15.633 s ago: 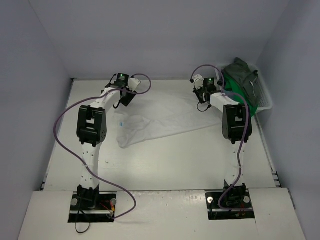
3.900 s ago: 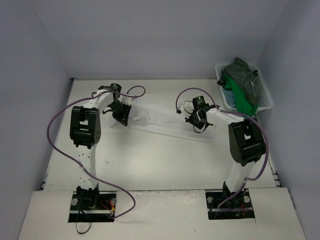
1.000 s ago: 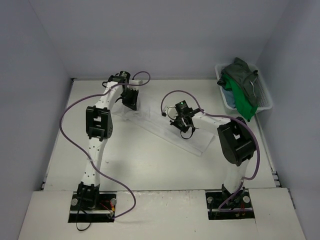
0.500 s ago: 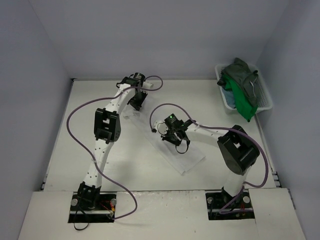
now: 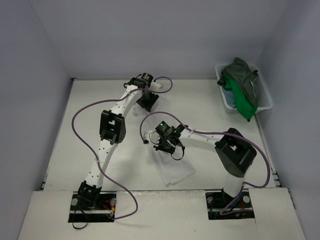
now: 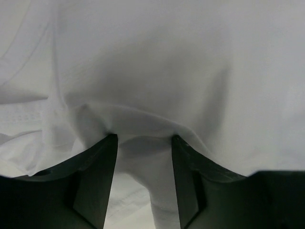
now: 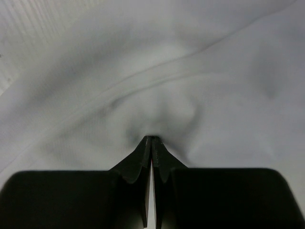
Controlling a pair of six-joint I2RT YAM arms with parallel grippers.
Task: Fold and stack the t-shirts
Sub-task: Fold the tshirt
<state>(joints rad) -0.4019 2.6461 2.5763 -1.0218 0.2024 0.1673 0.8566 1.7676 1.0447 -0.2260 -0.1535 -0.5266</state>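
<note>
White shirt half-folded; the rest not yet started.
The white shirt (image 5: 174, 170) lies as a narrow strip mid-frame on the table (image 5: 210, 102). The right pincer (image 7: 151, 138) is clamped on it. The left pincer (image 6: 144, 140) stands apart, perhaps letting go. The coloured shirts (image 5: 242, 85) wait in the basket (image 5: 266, 100), upper right.

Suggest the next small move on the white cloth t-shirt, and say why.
Probably back the left gripper up and away from the white cloth t-shirt: its jaws stand apart, with only a ridge of cloth between them. The right gripper is pinched shut on the shirt and could then finish the fold.
</note>
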